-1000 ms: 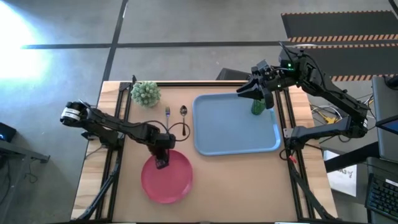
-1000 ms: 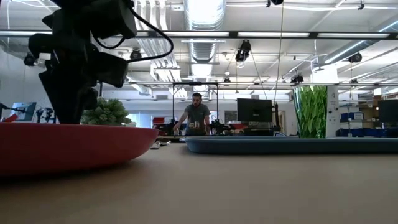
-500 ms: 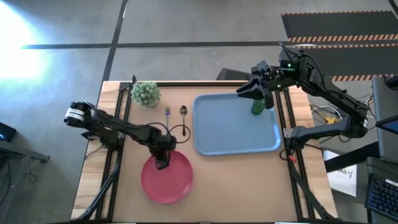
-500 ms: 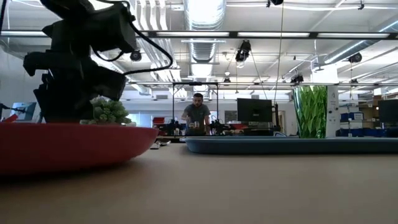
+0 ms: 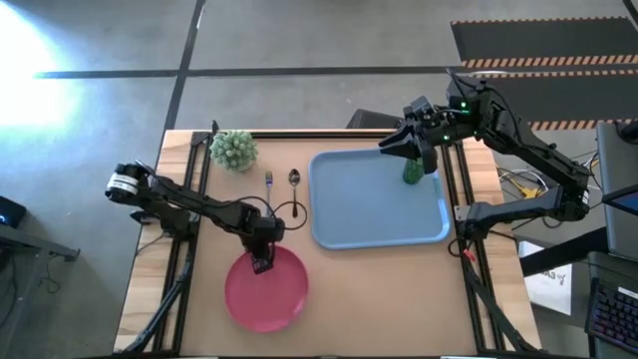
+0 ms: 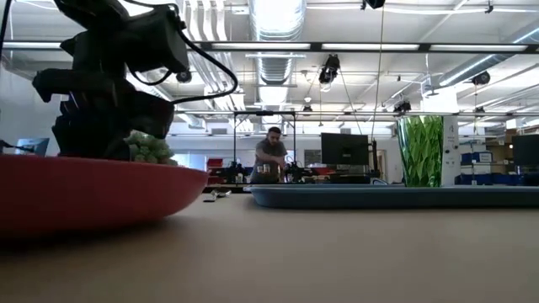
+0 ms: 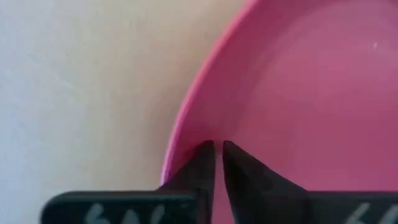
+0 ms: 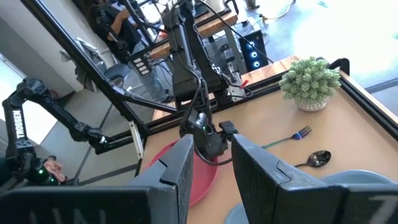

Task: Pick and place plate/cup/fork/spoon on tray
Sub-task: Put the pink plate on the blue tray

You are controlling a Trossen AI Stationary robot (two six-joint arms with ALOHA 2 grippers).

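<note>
The pink plate (image 5: 267,291) is at the table's near left part; it also shows in the low view (image 6: 93,194). My left gripper (image 5: 262,263) stands at its far rim, fingers almost together. The light blue tray (image 5: 377,199) lies to the right. The green cup (image 5: 413,172) stands upright in the tray's far right corner, also seen in the low view (image 6: 419,151). My right gripper (image 5: 387,148) hovers open and empty above that corner. The fork (image 5: 268,180) and the spoon (image 5: 294,178) lie side by side on the table left of the tray. My left gripper has both fingertips inside the plate, next to the far rim, with the rim not between them. The fingers come from above, pointing down. Whether the plate's bottom is on the table, I cannot tell.
A pale green fuzzy ball plant (image 5: 233,150) stands at the far left corner. Black rails (image 5: 189,179) run along the table's left and right sides. A black cable loops beside the spoon (image 5: 289,211). A person stands in the room behind (image 6: 271,156).
My left gripper has gone down inside the plate's far rim. The plate has shifted a little toward the table's near edge and shows larger in the low view. My right gripper has kept still.
</note>
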